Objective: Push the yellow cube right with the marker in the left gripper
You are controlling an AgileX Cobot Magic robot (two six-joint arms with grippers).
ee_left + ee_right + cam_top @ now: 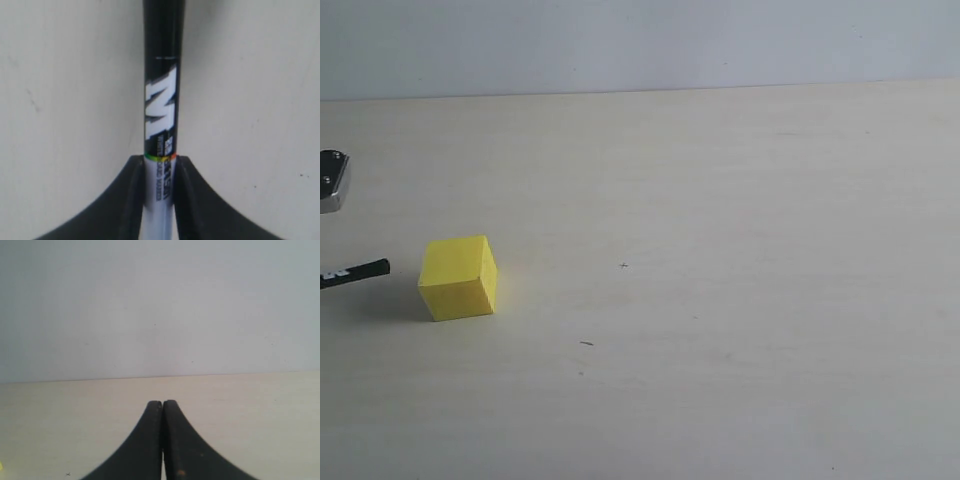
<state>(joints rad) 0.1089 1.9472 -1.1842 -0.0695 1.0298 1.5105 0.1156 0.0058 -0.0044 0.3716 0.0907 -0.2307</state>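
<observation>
The yellow cube [459, 278] rests on the pale table at the left of the exterior view. Just left of it, the black end of the marker [358, 271] pokes in from the frame edge, a small gap away from the cube. In the left wrist view the marker [162, 100] runs straight out from my left gripper [161, 162], whose black fingers [134, 190] are shut on its white barrel. The cube is not visible there. My right gripper [162, 404] is shut with nothing in it, facing the far table edge and wall.
A grey metal part of the left arm [332, 180] shows at the left edge of the exterior view. The pale table [720, 300] stretches right of the cube, bearing only small dark specks [586, 343]. A sliver of yellow [1, 466] shows in the right wrist view.
</observation>
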